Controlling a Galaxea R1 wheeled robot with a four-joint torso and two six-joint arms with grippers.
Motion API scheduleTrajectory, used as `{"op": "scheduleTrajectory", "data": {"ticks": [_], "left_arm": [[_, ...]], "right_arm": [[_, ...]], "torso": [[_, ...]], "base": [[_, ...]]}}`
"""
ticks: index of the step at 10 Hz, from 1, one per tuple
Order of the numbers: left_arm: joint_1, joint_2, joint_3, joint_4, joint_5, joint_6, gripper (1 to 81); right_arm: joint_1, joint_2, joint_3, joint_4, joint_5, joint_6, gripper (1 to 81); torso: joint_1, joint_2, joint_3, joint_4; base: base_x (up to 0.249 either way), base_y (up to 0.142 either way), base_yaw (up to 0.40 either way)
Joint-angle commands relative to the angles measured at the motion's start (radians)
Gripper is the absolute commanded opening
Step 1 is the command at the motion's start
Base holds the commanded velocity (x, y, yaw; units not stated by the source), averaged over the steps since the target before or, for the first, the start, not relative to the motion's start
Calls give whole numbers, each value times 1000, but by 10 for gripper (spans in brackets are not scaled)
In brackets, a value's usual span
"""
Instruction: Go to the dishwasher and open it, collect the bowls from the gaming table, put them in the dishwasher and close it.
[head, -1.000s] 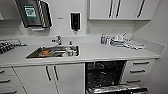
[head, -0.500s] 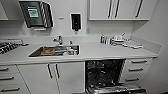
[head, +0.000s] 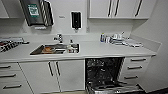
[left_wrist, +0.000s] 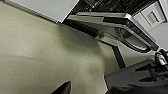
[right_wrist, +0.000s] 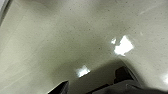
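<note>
White counter (head: 105, 51) runs the whole width of what we see from the head view, with a sink (head: 56, 48) set into it at the left and a cluster of small items by the wall at the right. Below it, between white cabinet doors (head: 66, 75) and a stack of drawers (head: 135, 67), the dishwasher (head: 103, 71) stands open: its door is folded down toward us and the dark racks show inside. In our left wrist view the lowered door (left_wrist: 117, 23) hangs over pale speckled floor (left_wrist: 37, 55).

We judge the first step done, since the dishwasher is already open. The bowls are yet to be collected and loaded, and the door yet to be closed; of the bowls and the gaming table we can say nothing from where we stand.

On the wall are a towel dispenser (head: 37, 12) with a green label and a black soap dispenser (head: 76, 20); we cannot read any writing on either.

How far either gripper's fingers are apart, or whether they grasp anything, we cannot tell.
</note>
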Motion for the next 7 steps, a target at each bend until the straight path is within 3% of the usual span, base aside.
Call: {"op": "scheduleTrajectory", "data": {"ticks": [1, 2, 4, 7], "left_arm": [[-53, -23, 7, 67, 83, -49, 811], [-50, -12, -16, 67, 83, -49, 811], [-32, 17, -79, 67, 83, -49, 811], [7, 86, -286, 67, 68, -49, 811]], "right_arm": [[96, -33, -6, 9, -50, -22, 811], [78, -33, -6, 9, -31, -51, 811], [24, -33, 15, 17, 45, -169, 811], [-69, -34, 40, 15, 148, -313, 811]], "torso": [[0, 0, 0, 0], [0, 0, 0, 0], [0, 0, 0, 0], [0, 0, 0, 0]], "base": [[0, 0, 0], [0, 0, 0], [0, 0, 0], [0, 0, 0]]}}
